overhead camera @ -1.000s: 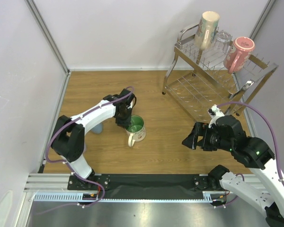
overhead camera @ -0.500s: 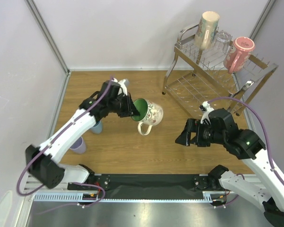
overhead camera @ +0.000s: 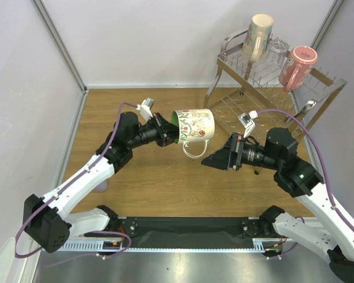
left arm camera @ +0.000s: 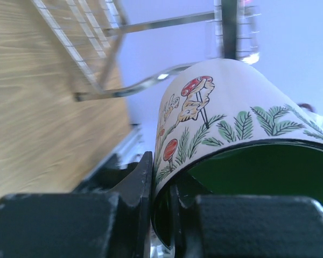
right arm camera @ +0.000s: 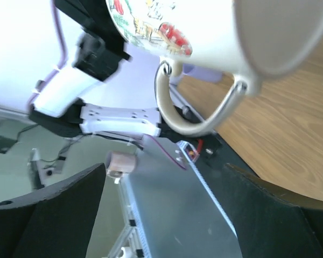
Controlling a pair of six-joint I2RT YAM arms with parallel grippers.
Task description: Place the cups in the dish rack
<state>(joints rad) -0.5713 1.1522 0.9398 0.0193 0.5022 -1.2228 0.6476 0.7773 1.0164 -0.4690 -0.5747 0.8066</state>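
A wooden table (overhead camera: 165, 180) carries the two-tier chrome dish rack (overhead camera: 248, 109) at its far right corner, against the white walls. Three cups already sit on the rack's upper shelf: a beige mug (overhead camera: 258, 35) at the left end, a clear glass (overhead camera: 277, 50) in the middle and a pink mug (overhead camera: 299, 66) at the right.

Near the table's centre, the left gripper (overhead camera: 170, 132) holds the white mug with green inside (overhead camera: 194, 125) in the air, clear of the wood. The mug lies on its side, its mouth toward the left arm, its base toward the rack and its handle hanging down. The wrist view shows the jaws clamped on the rim, one finger outside the mushroom-and-fern print and one inside the green bowl.

The right gripper (overhead camera: 215, 158) hovers just beside the mug, low and to its right, jaws spread wide and holding nothing. In its wrist view the handle hangs ahead of the open fingers (right arm camera: 48, 215).
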